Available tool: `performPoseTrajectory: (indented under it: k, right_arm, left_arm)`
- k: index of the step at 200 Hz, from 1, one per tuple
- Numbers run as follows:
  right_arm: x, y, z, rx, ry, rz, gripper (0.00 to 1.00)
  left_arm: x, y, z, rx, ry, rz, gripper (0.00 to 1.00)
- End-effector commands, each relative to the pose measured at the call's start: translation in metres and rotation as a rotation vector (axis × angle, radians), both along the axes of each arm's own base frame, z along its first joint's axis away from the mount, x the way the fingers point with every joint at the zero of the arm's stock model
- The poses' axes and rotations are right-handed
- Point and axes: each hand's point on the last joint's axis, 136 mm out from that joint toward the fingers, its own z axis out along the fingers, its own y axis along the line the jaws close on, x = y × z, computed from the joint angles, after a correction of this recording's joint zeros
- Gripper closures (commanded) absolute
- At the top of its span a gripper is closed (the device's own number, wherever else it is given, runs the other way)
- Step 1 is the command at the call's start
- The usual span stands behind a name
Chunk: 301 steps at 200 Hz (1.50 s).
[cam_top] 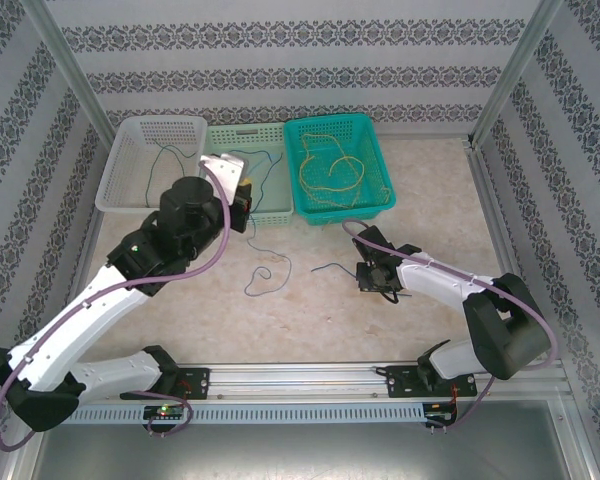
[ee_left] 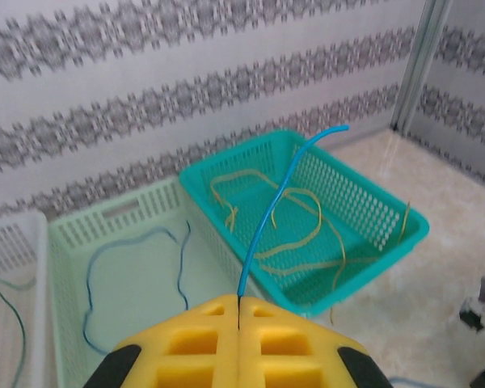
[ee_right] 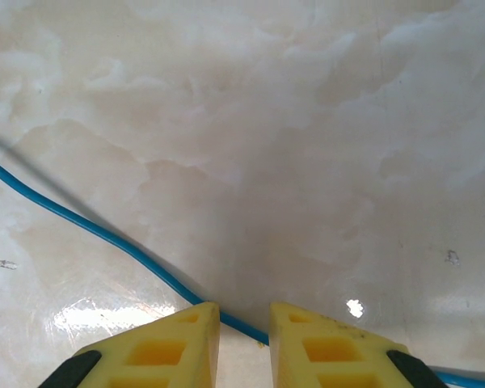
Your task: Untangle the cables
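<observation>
Glossy tabletop, plastic teal basket, smooth blue cable

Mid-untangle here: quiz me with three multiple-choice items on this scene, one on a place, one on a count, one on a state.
1. Where do the thin yellow cables lie?
A) on the tabletop
B) over the right arm
C) in the teal mesh plastic basket

2. How many mesh baskets stand along the back?
A) two
B) three
C) four

3. How are the left jaws?
A) shut on a thin blue cable
B) wide open
C) shut on a yellow cable

Answers:
1 C, their loops lie inside it.
2 B, a white basket, a pale green basket and the teal one.
3 A, the jaws meet around the strand.
</observation>
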Motion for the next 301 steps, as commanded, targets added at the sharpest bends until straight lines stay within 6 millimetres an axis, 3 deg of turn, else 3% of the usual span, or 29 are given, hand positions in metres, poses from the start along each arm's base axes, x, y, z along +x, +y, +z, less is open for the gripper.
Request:
performPoseTrajectory:
  k: [1, 41, 74, 96, 115, 149, 167, 186, 237, 267, 301]
  right_arm:
    - [0.014, 0.006, 0.019, 0.015, -0.073, 0.008, 0.76]
    - [0.022, 0.012, 0.036, 0.044, -0.131, 0.018, 0.76]
    - [0.026, 0.014, 0.041, 0.043, -0.141, 0.035, 0.75]
    - [0.029, 0.016, 0.043, 0.049, -0.152, 0.038, 0.75]
    - [0.03, 0.018, 0.041, 0.054, -0.151, 0.05, 0.75]
    - [0.026, 0.017, 0.036, 0.049, -0.132, 0.062, 0.72]
    - [0.023, 0.017, 0.034, 0.053, -0.124, 0.06, 0.67]
    - [0.022, 0.017, 0.034, 0.058, -0.122, 0.057, 0.61]
    - [0.015, 0.013, 0.034, 0.062, -0.119, 0.036, 0.57]
    - [0.008, 0.009, 0.029, 0.06, -0.101, 0.015, 0.56]
    - [0.001, 0.007, 0.025, 0.058, -0.075, 0.005, 0.53]
  left_arm:
    - [-0.001, 0.011, 0.046, 0.036, -0.134, 0.024, 1.0]
    - [0.009, 0.026, 0.103, 0.005, -0.256, 0.062, 1.0]
    - [0.013, 0.025, 0.168, 0.01, -0.394, 0.061, 1.0]
    - [0.023, 0.02, 0.198, 0.056, -0.457, 0.06, 1.0]
    - [0.046, 0.027, 0.21, 0.087, -0.469, 0.108, 1.0]
    - [0.1, 0.053, 0.203, 0.091, -0.416, 0.178, 1.0]
    - [0.129, 0.067, 0.192, 0.1, -0.387, 0.217, 1.0]
    - [0.167, 0.082, 0.164, 0.131, -0.326, 0.262, 1.0]
    - [0.266, 0.107, 0.053, 0.162, -0.123, 0.296, 1.0]
    - [0.29, 0.098, -0.006, 0.133, 0.008, 0.248, 1.0]
    - [0.289, 0.091, -0.08, 0.063, 0.211, 0.239, 0.98]
